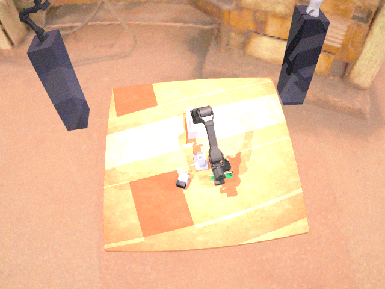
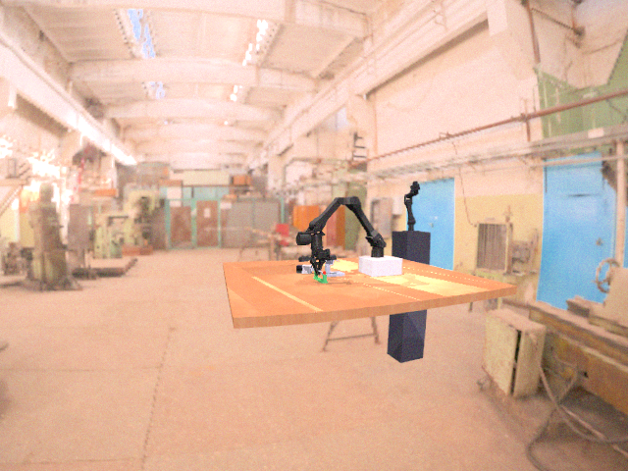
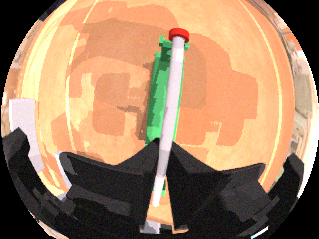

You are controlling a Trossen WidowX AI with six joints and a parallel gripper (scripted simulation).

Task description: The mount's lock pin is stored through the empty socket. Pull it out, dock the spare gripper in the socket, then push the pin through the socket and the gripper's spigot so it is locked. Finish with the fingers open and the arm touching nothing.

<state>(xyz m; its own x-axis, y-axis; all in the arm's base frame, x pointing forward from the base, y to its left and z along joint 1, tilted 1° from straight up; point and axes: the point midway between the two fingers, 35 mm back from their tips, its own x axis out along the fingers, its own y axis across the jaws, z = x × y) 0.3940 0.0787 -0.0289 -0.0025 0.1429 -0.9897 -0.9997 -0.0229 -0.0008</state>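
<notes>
Tool [image 1: 219,180] [image 2: 319,272] [image 3: 161,186] grasps one red-headed pin [image 1: 232,171] [image 3: 171,95] above one green holder [image 1: 228,176] [image 2: 320,278] [image 3: 159,95]. One pale mount [image 1: 202,164] and one spare gripper [image 1: 182,180] sit inward from the wooden counter's [image 1: 248,198] [image 2: 284,298] [image 3: 234,60] edges, in a bright hall.
</notes>
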